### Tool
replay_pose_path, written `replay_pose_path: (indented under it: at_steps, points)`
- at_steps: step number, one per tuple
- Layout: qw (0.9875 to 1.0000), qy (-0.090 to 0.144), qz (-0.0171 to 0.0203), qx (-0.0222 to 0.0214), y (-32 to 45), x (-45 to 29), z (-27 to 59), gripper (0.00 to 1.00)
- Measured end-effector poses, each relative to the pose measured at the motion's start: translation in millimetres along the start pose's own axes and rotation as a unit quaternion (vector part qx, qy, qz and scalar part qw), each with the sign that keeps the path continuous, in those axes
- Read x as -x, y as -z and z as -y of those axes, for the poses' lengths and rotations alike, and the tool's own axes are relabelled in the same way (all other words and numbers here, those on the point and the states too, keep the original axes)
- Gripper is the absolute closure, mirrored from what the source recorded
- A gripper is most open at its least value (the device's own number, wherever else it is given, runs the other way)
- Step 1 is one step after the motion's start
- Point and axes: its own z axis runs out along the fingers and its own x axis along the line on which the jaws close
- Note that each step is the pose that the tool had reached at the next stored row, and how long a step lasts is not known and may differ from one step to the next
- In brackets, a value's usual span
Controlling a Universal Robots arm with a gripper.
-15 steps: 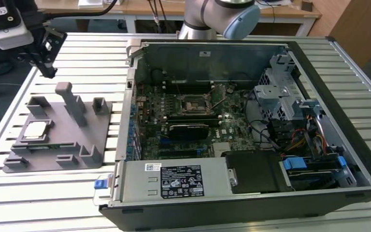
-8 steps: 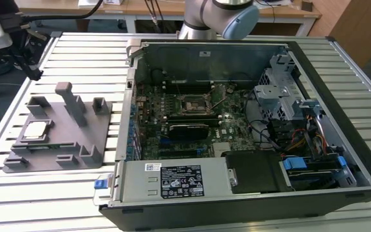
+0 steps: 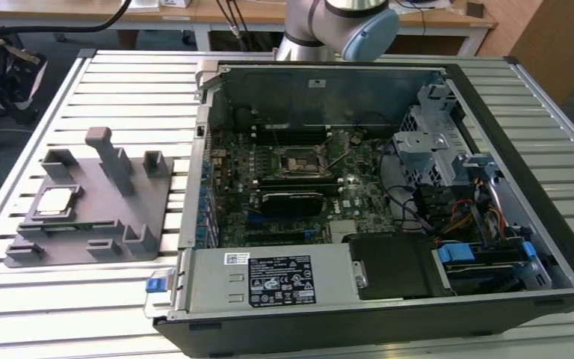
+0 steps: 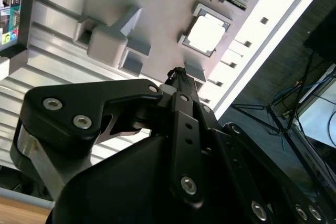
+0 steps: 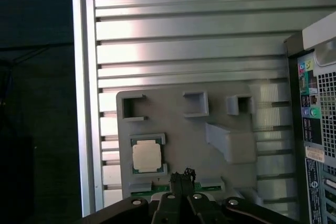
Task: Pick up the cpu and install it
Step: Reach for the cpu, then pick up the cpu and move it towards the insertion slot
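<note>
The cpu [image 3: 56,200] lies flat, silver top up, in a square pocket of the grey fixture plate [image 3: 102,228] on the exterior view's left. In both wrist views the cpu [image 5: 146,157] [image 4: 206,32] appears well below me, untouched. My gripper [image 5: 182,173] [image 4: 177,72] hangs high above the plate, off to one side of the chip, its thin black fingertips pressed together with nothing between them. The black motherboard socket [image 3: 292,161] sits inside the open computer case [image 3: 526,187], with its metal frame around it.
The arm's base [image 3: 332,26] stands behind the case. The fixture plate has several upright posts [image 3: 113,153]. The ribbed metal table [image 3: 128,82] ends close beside the plate, with its edge [image 5: 84,103] seen in the first wrist view.
</note>
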Motion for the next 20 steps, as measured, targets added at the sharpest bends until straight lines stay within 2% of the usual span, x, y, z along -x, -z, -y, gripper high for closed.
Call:
replay_pose_path:
  at_steps: [9, 14, 17, 20]
  points:
    - [1.0, 0.0, -0.0055, -0.0004, -3.6, -22.1, 1.8, 0.89]
    - [1.0, 0.0, -0.0067, -0.0018, -8.3, -24.2, 2.1, 0.89]
    - [1.0, 0.0, -0.0065, -0.0047, -10.5, -24.6, 2.3, 0.89]
    - [0.9999, 0.0, -0.0061, -0.0097, -13.3, -24.7, 2.4, 0.89]
